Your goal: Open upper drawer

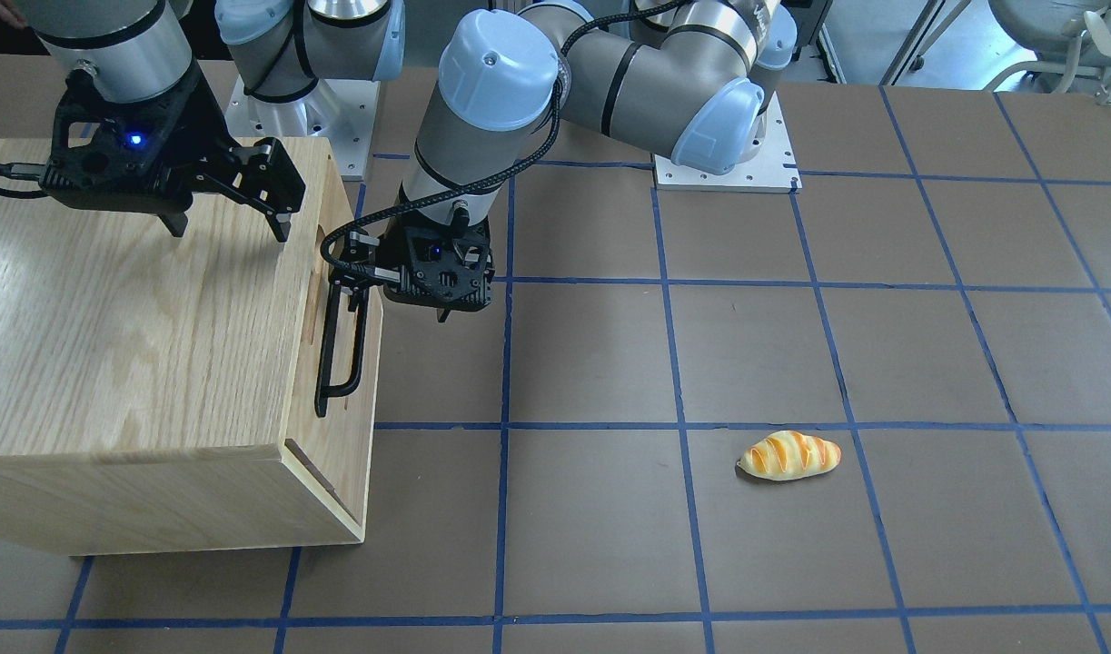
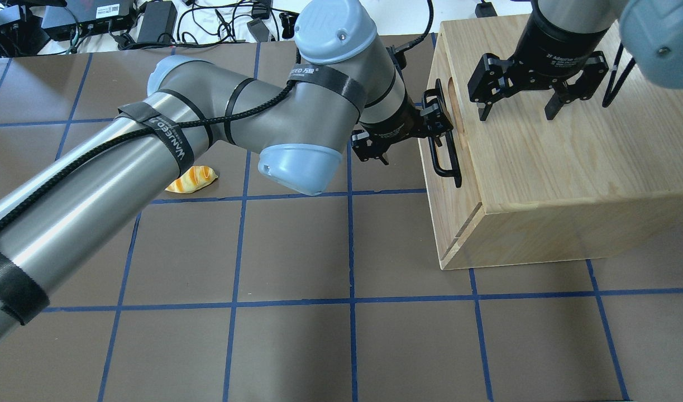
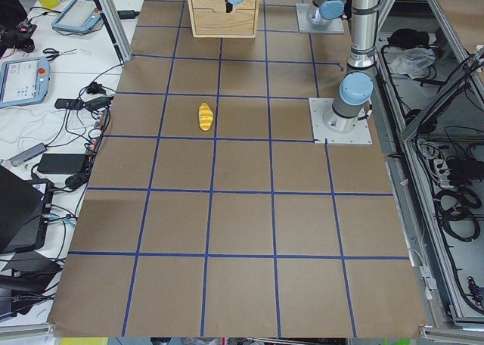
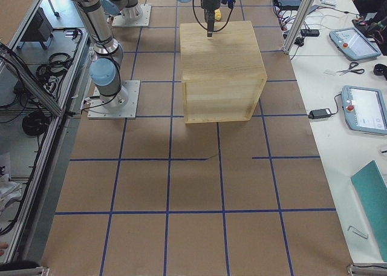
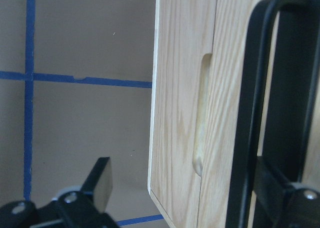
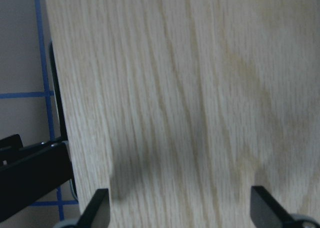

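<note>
The upper drawer (image 1: 366, 391) is the light oak front of the cabinet and looks shut; it also shows in the overhead view (image 2: 458, 195). Its long black bar handle (image 1: 342, 341) stands off the front beside an elongated cutout slot (image 5: 202, 113). My left gripper (image 1: 348, 263) is at the handle's far end. It is open, with the handle bar (image 5: 250, 113) between its fingers (image 5: 101, 180) and close to the right-hand one. My right gripper (image 2: 517, 111) hangs open and empty just above the cabinet top (image 2: 570, 156).
The large oak cabinet (image 1: 110, 318) stands on the brown, blue-taped table at the robot's right. A toy bread roll (image 1: 788, 455) lies on the table on the robot's left side, well away from the cabinet.
</note>
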Robot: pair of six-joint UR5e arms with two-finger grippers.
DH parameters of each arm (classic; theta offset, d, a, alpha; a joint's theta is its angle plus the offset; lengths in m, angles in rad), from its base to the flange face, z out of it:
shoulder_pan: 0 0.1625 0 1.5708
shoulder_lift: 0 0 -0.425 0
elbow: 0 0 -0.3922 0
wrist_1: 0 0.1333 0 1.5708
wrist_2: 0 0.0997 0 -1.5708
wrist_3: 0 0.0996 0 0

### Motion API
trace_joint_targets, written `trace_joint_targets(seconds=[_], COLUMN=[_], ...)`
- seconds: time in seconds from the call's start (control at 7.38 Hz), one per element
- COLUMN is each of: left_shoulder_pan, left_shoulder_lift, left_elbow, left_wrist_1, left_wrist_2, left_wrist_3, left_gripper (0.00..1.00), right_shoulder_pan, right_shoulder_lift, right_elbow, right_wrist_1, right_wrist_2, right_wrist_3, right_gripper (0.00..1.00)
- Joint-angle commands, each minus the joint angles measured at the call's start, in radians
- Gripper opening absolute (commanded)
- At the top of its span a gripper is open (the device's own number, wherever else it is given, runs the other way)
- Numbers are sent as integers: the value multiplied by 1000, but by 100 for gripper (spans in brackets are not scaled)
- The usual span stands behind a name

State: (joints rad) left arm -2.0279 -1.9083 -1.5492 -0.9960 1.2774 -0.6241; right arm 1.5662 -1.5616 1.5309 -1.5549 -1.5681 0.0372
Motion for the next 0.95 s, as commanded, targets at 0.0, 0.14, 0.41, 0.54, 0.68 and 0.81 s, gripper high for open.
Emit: trace_joint_targets(seconds=[0.0,0.14,0.41,0.54,0.68,0.81], left_shoulder_pan=[0,0,0,0,0,2], left_shoulder_lift=[-12,-21,-23,-20,-17,-17], left_elbow=[-2,1,1,1,1,3], left_wrist_1=[-4,-3,-7,-9,-9,-9], left_wrist_2=[4,4,10,31,51,54], left_wrist_3=[0,1,1,7,18,21], left_gripper=[100,100,100,100,100,100], right_shoulder_pan=[0,0,0,0,0,0], right_shoulder_lift=[0,0,0,0,0,0], right_elbow=[0,0,0,2,0,0], right_wrist_1=[-1,-1,-1,-1,-1,-1], right_wrist_2=[0,0,0,0,0,0], right_wrist_3=[1,1,1,3,1,3], right_gripper=[100,100,100,100,100,100])
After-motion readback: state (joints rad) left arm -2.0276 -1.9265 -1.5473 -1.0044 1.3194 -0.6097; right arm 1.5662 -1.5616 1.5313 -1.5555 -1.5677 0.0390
